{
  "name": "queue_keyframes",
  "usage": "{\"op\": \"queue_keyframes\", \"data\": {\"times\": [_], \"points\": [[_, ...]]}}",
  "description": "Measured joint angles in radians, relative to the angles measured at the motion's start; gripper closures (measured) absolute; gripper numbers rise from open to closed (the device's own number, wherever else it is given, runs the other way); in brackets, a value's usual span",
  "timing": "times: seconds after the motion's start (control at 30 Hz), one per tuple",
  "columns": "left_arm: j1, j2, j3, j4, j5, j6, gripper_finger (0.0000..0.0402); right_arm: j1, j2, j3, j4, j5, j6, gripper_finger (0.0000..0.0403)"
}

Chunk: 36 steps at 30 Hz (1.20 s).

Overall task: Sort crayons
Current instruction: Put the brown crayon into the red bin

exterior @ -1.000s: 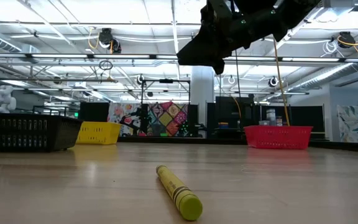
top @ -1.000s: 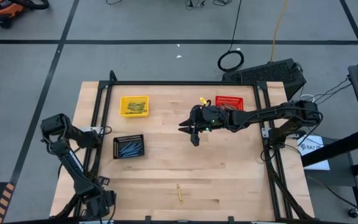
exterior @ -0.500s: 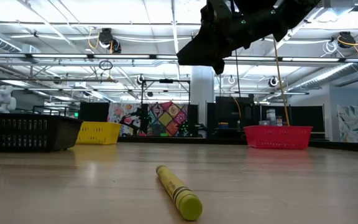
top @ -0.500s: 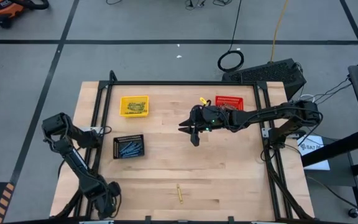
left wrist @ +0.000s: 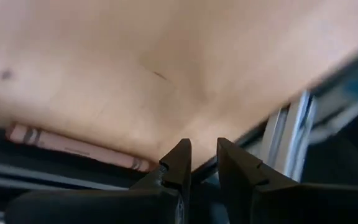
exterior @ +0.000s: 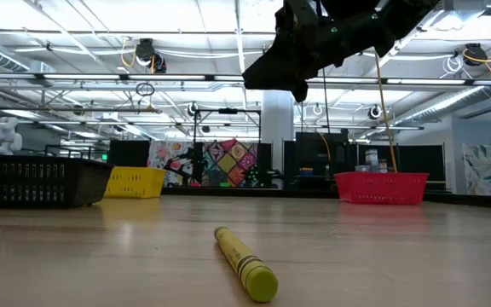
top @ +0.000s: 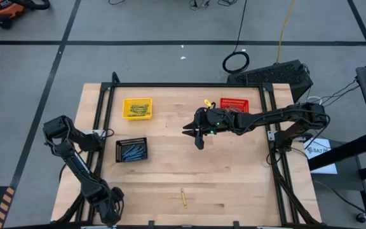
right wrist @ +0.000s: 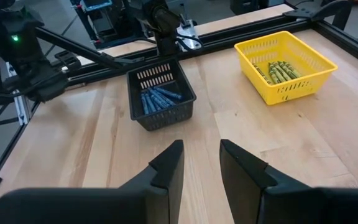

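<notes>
Yellow crayon [top: 183, 198] near table's [top: 234, 172] near edge, long axis near–far, right gripper [top: 197, 135] mid-table – fingers apart, empty, left gripper [left wrist: 202, 163] at near-left corner, narrow gap, empty.

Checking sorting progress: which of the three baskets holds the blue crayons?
The black basket, on the left side of the table below the yellow basket. The yellow one holds yellow-green crayons; the red basket sits far right.

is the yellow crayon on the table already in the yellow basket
No, the yellow crayon lies on the table near its front edge, far from the yellow basket.
</notes>
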Motion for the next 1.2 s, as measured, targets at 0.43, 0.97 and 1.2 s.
{"op": "queue_keyframes", "data": {"times": [0.43,0.97,1.2], "points": [[-0.044,-0.001,-0.005,-0.108,0.034,0.766,0.0334,0.0,0.0,0.0,0.002,0.0,0.0,0.0312],[-0.079,-0.001,-0.004,-0.189,0.005,1.01,0.0351,0.0,0.0,0.0,0.002,0.0,0.003,0.0312],[-0.088,-0.001,-0.005,-0.183,0.012,0.99,0.0397,0.0,0.0,0.0,0.002,0.0,0.003,0.0312]]}}
